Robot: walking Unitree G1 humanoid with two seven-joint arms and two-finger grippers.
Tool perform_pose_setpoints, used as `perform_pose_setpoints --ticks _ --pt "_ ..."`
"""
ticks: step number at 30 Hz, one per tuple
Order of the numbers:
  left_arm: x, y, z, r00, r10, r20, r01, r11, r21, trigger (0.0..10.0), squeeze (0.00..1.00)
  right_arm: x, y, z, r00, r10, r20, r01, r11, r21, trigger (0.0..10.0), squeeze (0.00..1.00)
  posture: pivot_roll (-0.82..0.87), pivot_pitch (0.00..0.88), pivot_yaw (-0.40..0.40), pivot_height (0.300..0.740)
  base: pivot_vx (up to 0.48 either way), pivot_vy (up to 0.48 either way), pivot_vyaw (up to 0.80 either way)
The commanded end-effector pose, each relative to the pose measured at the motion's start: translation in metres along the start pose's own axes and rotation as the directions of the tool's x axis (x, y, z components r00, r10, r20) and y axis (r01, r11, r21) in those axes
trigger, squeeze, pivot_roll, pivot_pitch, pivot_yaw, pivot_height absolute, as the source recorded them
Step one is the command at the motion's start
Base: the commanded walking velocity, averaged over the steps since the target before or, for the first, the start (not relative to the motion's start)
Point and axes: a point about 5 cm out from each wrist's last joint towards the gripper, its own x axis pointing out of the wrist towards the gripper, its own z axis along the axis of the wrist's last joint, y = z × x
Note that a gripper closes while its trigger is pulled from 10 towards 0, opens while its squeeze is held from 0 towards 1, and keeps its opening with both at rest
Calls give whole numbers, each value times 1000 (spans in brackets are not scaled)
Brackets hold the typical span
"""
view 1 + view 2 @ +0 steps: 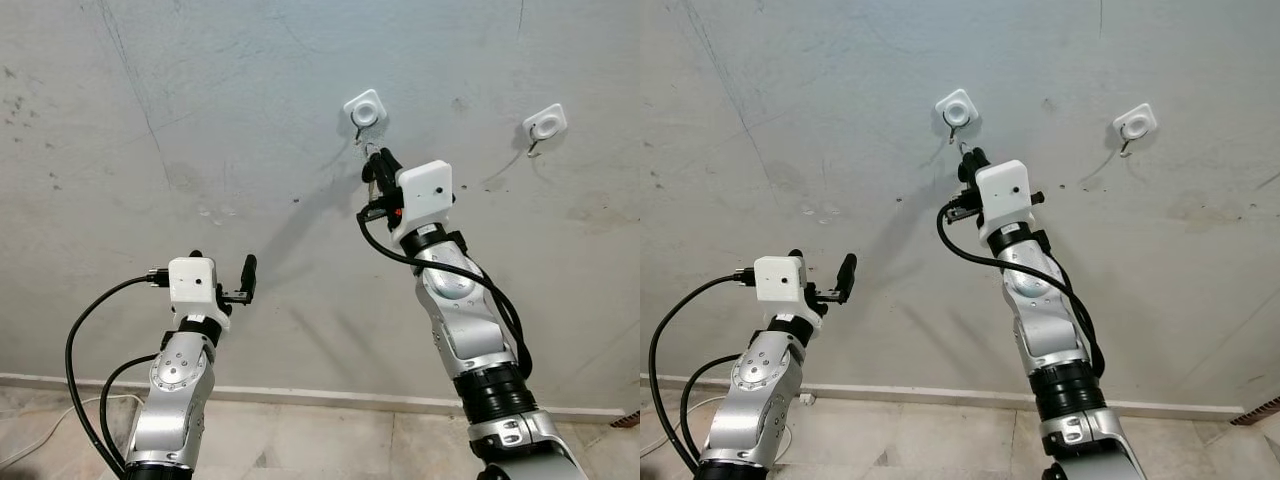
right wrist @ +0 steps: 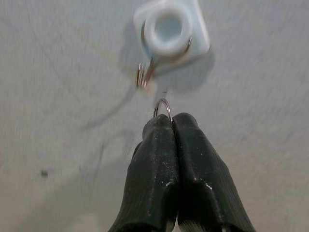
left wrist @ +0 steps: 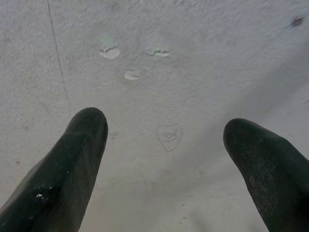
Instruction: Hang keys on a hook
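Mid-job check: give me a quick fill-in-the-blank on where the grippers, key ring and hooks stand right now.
1. The right gripper is shut on the ____, held just below a wall hook.
2. The left gripper is ____, facing bare wall.
3. The wall carries ____ white hook mounts; the other sits to the robot's right.

Missing words: key ring; open; two

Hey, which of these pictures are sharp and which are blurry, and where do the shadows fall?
Both eye views are sharp; the right arm's shadow falls down and to the left across the wall. Right wrist view: the hook is soft and out of focus, the key ring in the right gripper clearer. Left wrist view: dim, left gripper fingers slightly soft.
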Motion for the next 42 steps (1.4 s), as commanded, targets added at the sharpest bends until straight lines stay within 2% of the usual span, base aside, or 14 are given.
perform_pose_setpoints --ticks 1,13,20,27,42 --pt "-2 1 1 1000 -5 -3 5 1000 18 10000 0 -1 0 7 1000 4 27 -4 1000 -1 10000 0 0 34 0 740 0 0 0" --pt "-1 2 1 1000 -11 -3 11 1000 24 10000 0 -12 7 11 996 74 41 -75 996 44 10000 0 -5 33 9 740 0 0 0" --pt "0 1 1 1000 -14 -5 14 1000 25 10000 0 -18 15 21 988 137 65 -142 987 70 10000 0 -11 35 13 740 0 0 0" --pt "1 -1 1 1000 -19 -5 19 1000 23 10000 0 -12 19 33 979 176 99 -185 978 93 10000 0 -15 33 12 740 0 0 0" --pt "1 -1 1 1000 -18 -6 18 1000 25 10000 0 2 16 43 980 151 128 -167 979 120 10000 0 -12 30 12 740 0 0 0"
